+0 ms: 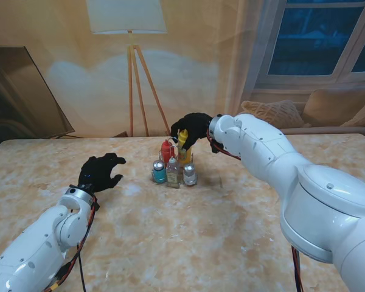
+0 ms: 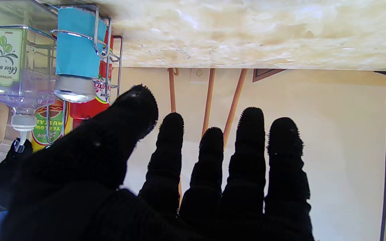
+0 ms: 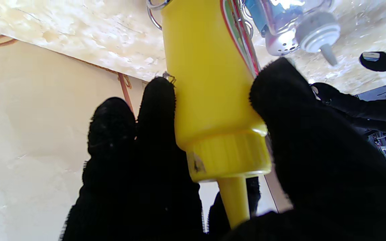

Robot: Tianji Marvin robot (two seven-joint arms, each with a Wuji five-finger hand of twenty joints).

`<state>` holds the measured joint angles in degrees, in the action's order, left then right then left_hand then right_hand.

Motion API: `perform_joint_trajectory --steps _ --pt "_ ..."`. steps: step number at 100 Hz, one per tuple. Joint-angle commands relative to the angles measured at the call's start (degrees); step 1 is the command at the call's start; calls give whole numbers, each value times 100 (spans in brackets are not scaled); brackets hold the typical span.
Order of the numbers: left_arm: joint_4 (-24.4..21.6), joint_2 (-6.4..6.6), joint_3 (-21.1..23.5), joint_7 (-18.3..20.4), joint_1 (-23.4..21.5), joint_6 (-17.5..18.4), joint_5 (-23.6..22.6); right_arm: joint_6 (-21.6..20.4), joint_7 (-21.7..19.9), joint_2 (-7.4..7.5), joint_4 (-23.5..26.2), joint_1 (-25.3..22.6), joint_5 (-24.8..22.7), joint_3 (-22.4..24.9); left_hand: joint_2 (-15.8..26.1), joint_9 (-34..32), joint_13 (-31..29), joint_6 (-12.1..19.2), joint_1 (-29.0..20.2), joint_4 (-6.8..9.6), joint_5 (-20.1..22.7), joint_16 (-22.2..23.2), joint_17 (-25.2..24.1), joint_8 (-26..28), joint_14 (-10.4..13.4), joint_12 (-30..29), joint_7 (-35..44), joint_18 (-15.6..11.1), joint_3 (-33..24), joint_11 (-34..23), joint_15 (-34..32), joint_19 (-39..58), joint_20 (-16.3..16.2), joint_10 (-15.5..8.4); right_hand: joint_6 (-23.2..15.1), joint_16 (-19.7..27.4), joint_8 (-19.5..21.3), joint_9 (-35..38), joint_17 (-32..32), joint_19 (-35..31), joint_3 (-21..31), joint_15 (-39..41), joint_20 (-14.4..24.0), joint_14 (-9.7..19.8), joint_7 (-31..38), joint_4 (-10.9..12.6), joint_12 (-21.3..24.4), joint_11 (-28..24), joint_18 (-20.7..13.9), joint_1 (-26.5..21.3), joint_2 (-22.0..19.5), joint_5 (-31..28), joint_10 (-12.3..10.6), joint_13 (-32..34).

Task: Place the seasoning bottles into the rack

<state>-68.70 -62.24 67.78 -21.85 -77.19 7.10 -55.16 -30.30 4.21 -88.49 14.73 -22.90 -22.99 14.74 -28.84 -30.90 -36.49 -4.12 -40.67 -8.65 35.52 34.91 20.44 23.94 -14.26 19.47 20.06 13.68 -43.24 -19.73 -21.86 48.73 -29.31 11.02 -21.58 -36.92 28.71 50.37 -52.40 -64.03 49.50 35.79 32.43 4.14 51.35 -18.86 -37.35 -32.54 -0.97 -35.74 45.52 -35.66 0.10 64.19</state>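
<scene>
Mustard bottle (image 3: 209, 100), yellow, is gripped near its cap by the right hand (image 1: 191, 129), its base inside the wire rack (image 2: 107, 50) at table centre. "YELLOW MUSTARD" is read on its label, "Olive oil" on the clear bottle (image 2: 15, 67). Ketchup bottle (image 1: 166, 150) lettering is half hidden by the blue shaker (image 2: 77, 53). Left hand (image 1: 100, 172) is spread, empty, beside the rack.

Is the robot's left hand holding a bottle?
No, the left hand hovers over the bare table with its fingers spread and nothing in it, left of the rack.
</scene>
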Motion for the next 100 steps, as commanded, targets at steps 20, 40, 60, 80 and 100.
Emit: perform_joint_trajectory --steps 20,40,60,80,100 --pt "4 -4 -4 78 13 -8 1 -61 -165 -83 22 -92 -27 -77 -92 -66 -132 -66 -72 47 128 116 -39 62 46 18 93 -67 -220 -12 -95 52 117 -32 190 12 76 263 81 96 946 15 78 839 699 98 -12 -559 -514 -295 -209 -65 -628 166" --pt "9 -4 1 62 13 -8 -6 -58 -214 -82 21 -116 -22 -97 -86 -75 -129 -63 -69 47 128 117 -42 67 54 20 96 -59 -216 -16 -95 55 115 -47 210 74 67 182 155 189 967 -81 43 783 675 98 54 -557 -461 -261 -212 -30 -628 91" --pt "3 -2 14 54 3 -3 -17 -50 -234 -83 20 -162 -27 -127 -91 -72 -126 -68 -74 48 137 115 -49 70 56 19 98 -56 -217 -13 -90 52 115 -48 224 120 71 100 220 262 985 -174 11 745 639 97 115 -560 -392 -205 -217 13 -618 21" --pt "0 -1 13 54 1 -4 -21 -43 -263 -88 19 -193 -21 -139 -81 -71 -131 -73 -61 47 137 115 -53 72 52 19 98 -62 -217 -11 -90 50 115 -41 226 140 89 63 238 302 997 -229 -15 739 627 92 163 -574 -358 -165 -220 26 -614 1" --pt "-3 -2 18 45 -4 -6 -23 -60 -274 -89 18 -219 -29 -168 -79 -73 -122 -83 -62 47 144 115 -58 74 42 20 97 -54 -208 -11 -86 48 114 -43 249 160 88 -6 276 331 994 -283 -35 722 591 85 219 -581 -318 -75 -228 63 -601 -34"
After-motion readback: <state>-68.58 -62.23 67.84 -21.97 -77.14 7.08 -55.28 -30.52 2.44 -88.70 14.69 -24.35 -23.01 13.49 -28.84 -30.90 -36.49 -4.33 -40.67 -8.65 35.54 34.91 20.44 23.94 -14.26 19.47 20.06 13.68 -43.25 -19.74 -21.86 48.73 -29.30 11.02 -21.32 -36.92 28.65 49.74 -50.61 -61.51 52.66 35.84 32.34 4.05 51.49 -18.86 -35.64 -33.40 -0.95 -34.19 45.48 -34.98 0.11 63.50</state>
